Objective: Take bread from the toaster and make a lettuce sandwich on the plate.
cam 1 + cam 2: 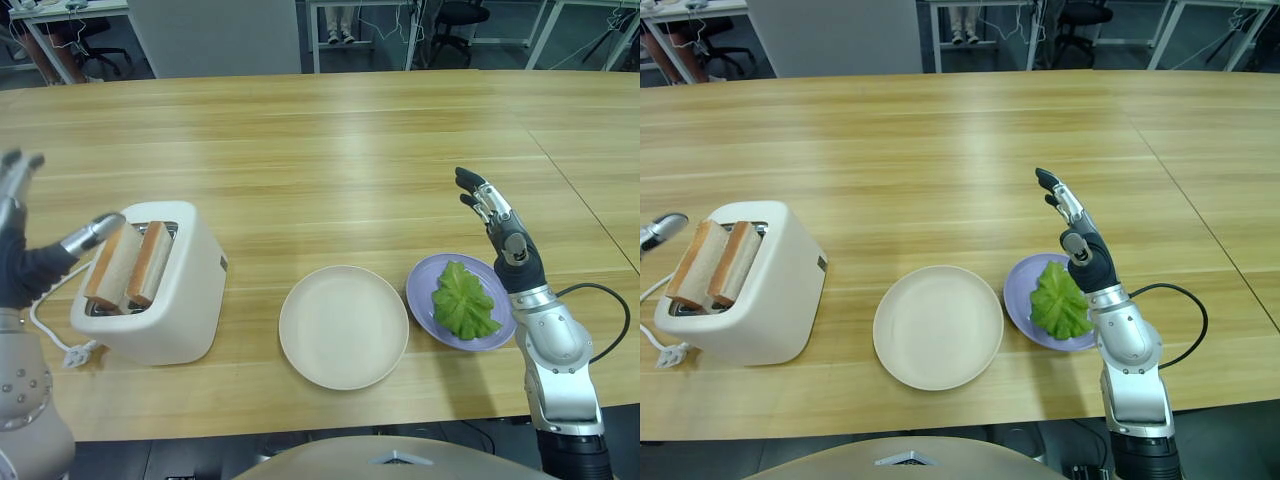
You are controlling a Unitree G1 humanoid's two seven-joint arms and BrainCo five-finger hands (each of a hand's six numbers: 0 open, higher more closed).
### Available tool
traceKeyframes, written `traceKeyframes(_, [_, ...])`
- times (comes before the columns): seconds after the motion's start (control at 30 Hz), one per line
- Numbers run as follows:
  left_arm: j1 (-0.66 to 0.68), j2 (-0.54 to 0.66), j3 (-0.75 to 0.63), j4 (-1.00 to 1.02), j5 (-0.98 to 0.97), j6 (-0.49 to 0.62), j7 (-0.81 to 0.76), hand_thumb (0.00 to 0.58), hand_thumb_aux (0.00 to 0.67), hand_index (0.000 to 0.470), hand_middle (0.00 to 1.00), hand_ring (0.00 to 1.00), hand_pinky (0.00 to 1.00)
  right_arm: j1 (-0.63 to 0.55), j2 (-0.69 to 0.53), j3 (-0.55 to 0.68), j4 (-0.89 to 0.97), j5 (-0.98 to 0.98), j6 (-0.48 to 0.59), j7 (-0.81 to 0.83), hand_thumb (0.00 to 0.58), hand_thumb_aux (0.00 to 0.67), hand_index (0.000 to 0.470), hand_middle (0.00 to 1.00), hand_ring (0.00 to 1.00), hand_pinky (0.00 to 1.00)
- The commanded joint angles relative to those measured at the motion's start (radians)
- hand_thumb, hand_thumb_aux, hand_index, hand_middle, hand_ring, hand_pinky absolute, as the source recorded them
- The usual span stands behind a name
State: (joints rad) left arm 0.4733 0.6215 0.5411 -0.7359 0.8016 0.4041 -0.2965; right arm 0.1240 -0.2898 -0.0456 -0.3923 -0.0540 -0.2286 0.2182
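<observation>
The left robot hand (22, 250), open and empty, hangs just beside two bread slices (130, 265) standing up in the toaster (180, 300), probably light, stiff and crumbly, best pinched across their exposed tops.

A cream-white toaster (165, 290) stands on the left of the surface. Two browned bread slices (128, 265) stick up side by side from its slots, leaning slightly left. A round cream plate (343, 326) lies flat just right of the toaster, near the front edge. A crinkled green lettuce leaf (464, 298) lies on a small purple dish (424, 285) just beside the plate's right
</observation>
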Motion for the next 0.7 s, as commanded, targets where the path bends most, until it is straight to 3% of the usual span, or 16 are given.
traceKeyframes(0.03, [0.023,-0.002,-0.082,0.084,0.08,0.02,-0.065,0.0,0.0,0.0,0.0,0.0,0.0,-0.005,-0.003,-0.009,0.024,-0.008,-0.011,-0.005,0.0,0.0,0.0,0.0,0.0,0.0])
traceKeyframes(0.4, [0.04,0.005,-0.136,0.224,0.123,0.023,-0.109,0.018,0.011,0.007,0.0,0.0,0.0,0.008,-0.003,-0.013,0.014,-0.007,-0.019,-0.012,0.0,0.0,0.0,0.0,0.0,0.0])
traceKeyframes(0.47, [0.038,0.001,-0.129,0.229,0.113,0.022,-0.107,0.19,0.121,0.083,0.0,0.0,0.0,0.011,-0.003,-0.013,0.011,-0.006,-0.018,-0.012,0.0,0.0,0.0,0.0,0.0,0.0])
traceKeyframes(0.5, [0.036,-0.001,-0.126,0.23,0.107,0.022,-0.107,0.19,0.121,0.083,0.0,0.0,0.0,0.013,-0.003,-0.013,0.007,-0.006,-0.017,-0.012,0.0,0.0,0.0,0.0,0.0,0.0])
traceKeyframes(0.53, [0.034,-0.003,-0.125,0.232,0.101,0.021,-0.107,0.441,0.342,0.235,0.0,0.0,0.0,0.015,-0.003,-0.014,0.004,-0.006,-0.016,-0.012,0.0,0.0,0.0,0.0,0.0,0.0])
traceKeyframes(0.6, [0.022,-0.011,-0.12,0.234,0.081,0.017,-0.097,0.464,0.37,0.254,0.0,0.0,0.0,0.017,-0.003,-0.013,0.0,-0.005,-0.015,-0.011,0.0,0.0,0.0,0.0,0.0,0.0])
traceKeyframes(0.63, [0.011,-0.022,-0.113,0.231,0.057,0.016,-0.092,0.578,0.636,0.437,0.0,0.0,0.0,0.017,-0.003,-0.012,0.0,-0.004,-0.015,-0.011,0.0,0.0,0.0,0.0,0.0,0.0])
traceKeyframes(0.7, [-0.016,-0.053,-0.097,0.211,0.0,0.018,-0.085,0.58,0.67,0.46,0.0,0.0,0.0,0.016,-0.003,-0.011,-0.001,-0.003,-0.015,-0.009,0.0,0.0,0.0,0.0,0.0,0.0])
